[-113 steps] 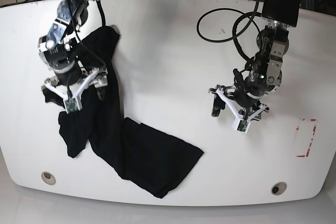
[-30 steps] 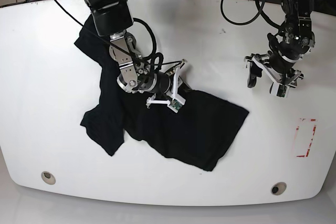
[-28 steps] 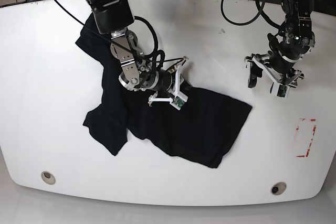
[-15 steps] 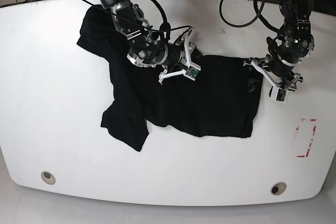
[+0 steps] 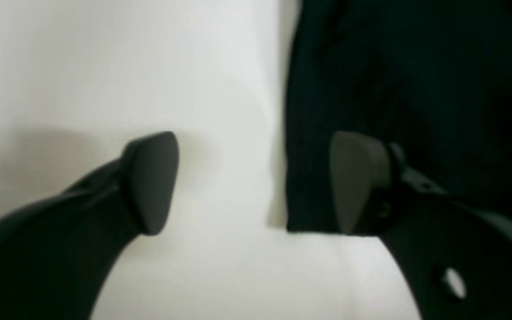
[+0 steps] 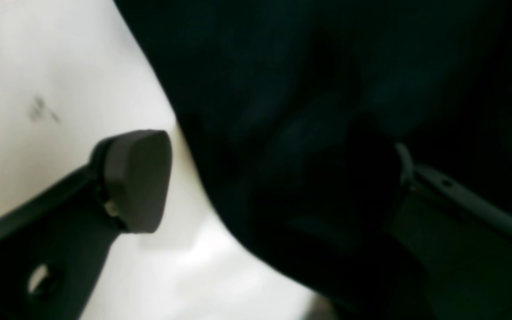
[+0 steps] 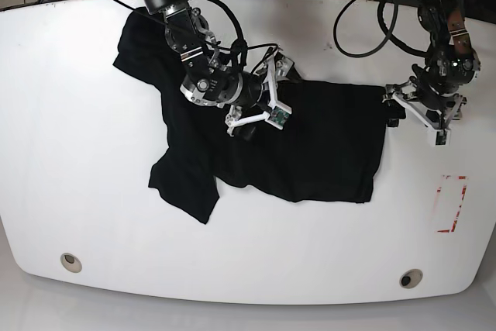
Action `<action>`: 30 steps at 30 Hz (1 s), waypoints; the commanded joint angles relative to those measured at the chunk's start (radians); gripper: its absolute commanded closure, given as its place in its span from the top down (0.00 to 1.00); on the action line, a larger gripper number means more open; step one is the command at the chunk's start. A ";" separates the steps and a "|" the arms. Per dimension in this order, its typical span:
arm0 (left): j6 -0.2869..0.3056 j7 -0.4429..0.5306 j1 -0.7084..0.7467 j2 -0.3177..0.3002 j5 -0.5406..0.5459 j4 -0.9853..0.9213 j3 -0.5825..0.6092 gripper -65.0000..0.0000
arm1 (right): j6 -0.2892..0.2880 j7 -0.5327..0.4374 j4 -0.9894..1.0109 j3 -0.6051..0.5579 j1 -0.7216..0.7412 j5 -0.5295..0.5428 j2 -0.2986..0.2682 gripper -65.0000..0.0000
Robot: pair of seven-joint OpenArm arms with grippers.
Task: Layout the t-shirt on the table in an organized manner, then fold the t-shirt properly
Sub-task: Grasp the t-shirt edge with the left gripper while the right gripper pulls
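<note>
Both grippers spread, left gripper straddling the shirt hem, right gripper mid-frame; grab corners, pull flat.

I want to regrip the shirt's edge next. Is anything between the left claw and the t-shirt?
Nothing visible. The left claw is open right at the t-shirt edge, one finger over cloth, the other over bare table.
</note>
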State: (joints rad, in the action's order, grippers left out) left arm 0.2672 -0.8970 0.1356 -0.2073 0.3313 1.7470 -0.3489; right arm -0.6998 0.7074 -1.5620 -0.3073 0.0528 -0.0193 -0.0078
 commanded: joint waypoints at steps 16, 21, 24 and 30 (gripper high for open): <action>0.174 0.006 0.023 0.035 0.012 -0.108 -0.012 0.80 | 0.002 0.039 -0.209 0.230 -0.001 0.014 -0.004 0.93; 0.175 0.006 0.005 0.035 0.013 -0.160 -0.012 0.80 | 0.002 0.059 -0.303 0.322 -0.037 0.015 -0.004 0.93; 0.186 0.006 -0.001 0.036 0.013 -0.173 -0.012 0.80 | 0.002 0.079 -0.357 0.383 -0.055 0.015 -0.004 0.93; 0.277 0.006 -0.006 0.049 0.012 -0.180 0.020 0.71 | 0.002 0.125 -0.443 0.506 -0.100 0.017 0.001 0.93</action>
State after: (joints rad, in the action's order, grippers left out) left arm 0.5236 -0.8707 0.1356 -0.1635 0.3374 1.5650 -0.3428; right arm -0.6998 0.8421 -1.9694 0.1753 -0.0452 -0.0189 -0.0074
